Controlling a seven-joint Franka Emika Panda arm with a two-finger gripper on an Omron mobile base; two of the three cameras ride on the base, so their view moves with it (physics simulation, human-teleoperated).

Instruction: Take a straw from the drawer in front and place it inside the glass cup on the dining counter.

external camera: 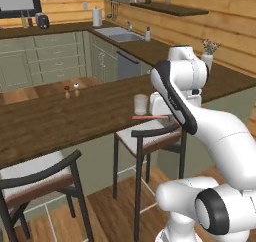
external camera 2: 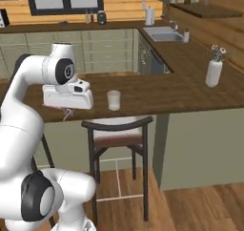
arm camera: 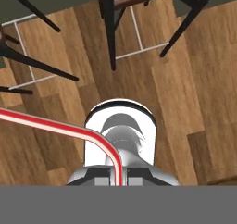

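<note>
hand (external camera: 162, 117) pinches the straw (external camera: 149, 117) beside the empty glass cup (external camera: 140, 105).

Jaws hidden behind the hand in both base views, but hand view confirms the grip. Straw (external camera: 150, 117) half covered by the arm. Shakers (external camera: 71, 90) small but distinguishable. Left stool (external camera: 35, 186) cut off by the frame.

Red-pink straw (external camera: 150, 117) horizontal – just beside upright glass cup (external camera: 140, 104) on dining counter (external camera: 60, 121).
</note>
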